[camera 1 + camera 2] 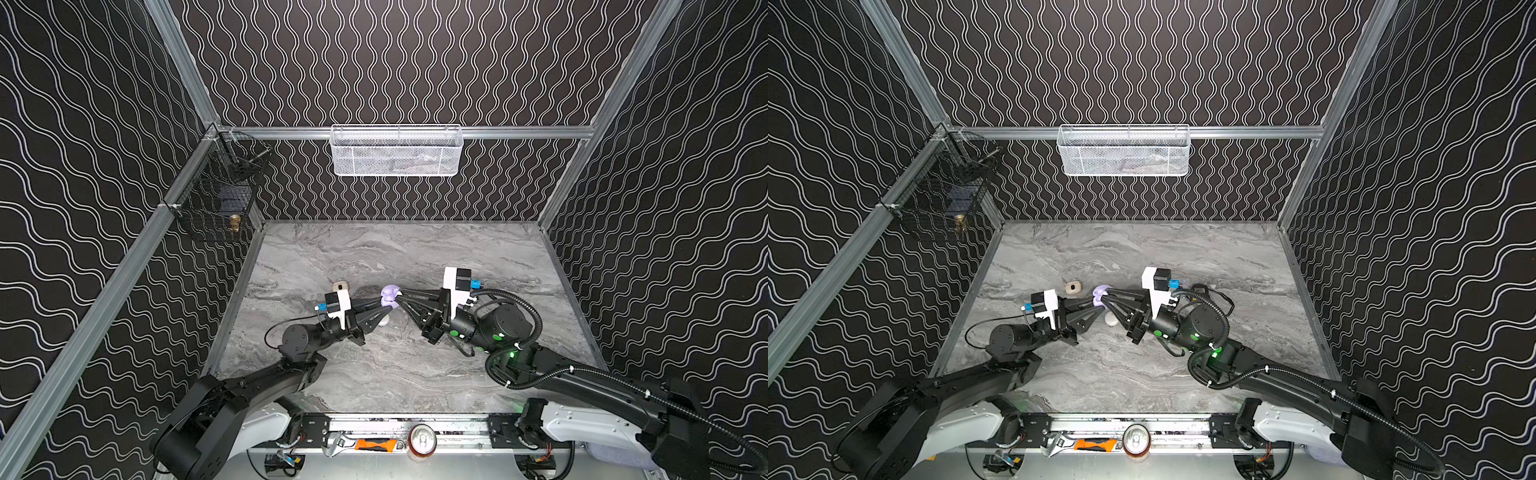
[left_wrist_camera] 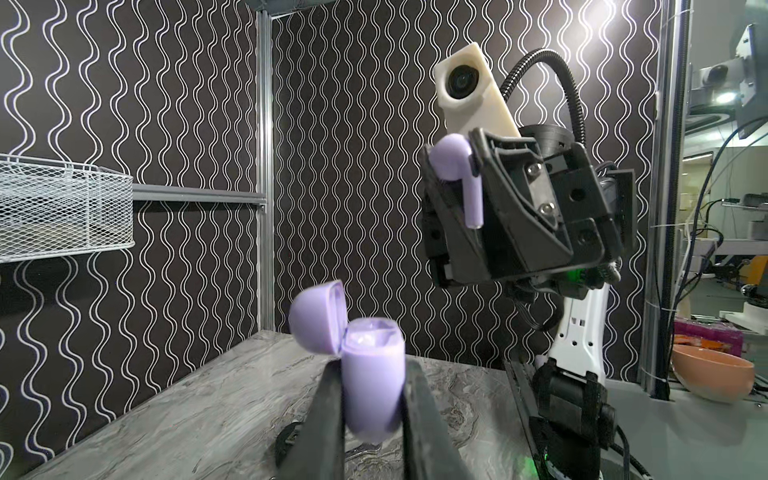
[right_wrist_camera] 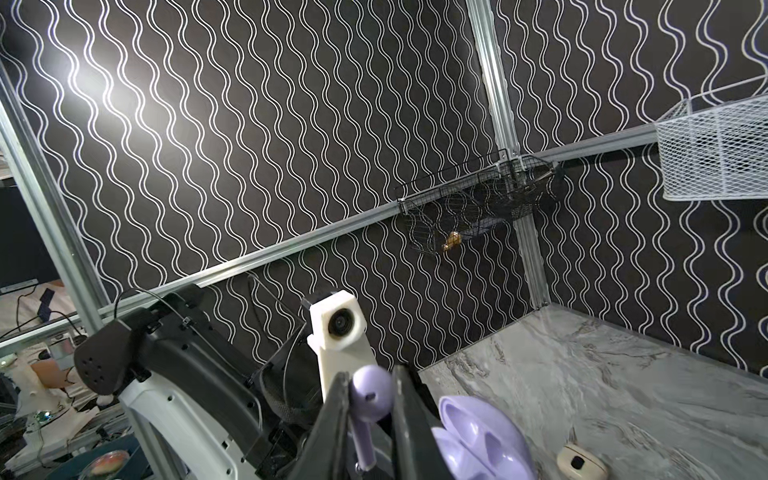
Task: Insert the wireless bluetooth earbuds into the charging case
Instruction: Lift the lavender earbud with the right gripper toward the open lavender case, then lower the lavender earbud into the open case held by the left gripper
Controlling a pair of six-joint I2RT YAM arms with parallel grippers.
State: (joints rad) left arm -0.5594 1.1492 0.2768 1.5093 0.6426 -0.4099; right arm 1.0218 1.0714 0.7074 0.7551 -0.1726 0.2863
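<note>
One lilac earbud (image 2: 451, 160) pinched in right gripper (image 3: 370, 376), just beside open lilac charging case (image 2: 374, 395) clamped by left gripper (image 2: 371, 368); lid (image 2: 313, 324) hinged back. Nearby on table (image 1: 415, 374): cream case (image 3: 579, 462). Wall-hung black wire basket (image 3: 469, 208) holds brass-coloured piece (image 3: 452, 240).

item 1: lilac plastic earbud (image 3: 371, 388), rounded head, short straight stem. head pinched between the closed-in jaws of the right gripper (image 3: 370, 415), stem left free.

item 2: lilac pebble-shaped plastic charging case (image 2: 372, 386), glossy sockets uncovered, lid (image 2: 316, 320) swung open on its hinge. body clamped upright in the left gripper (image 2: 372, 374), just beside the earbud.
</note>
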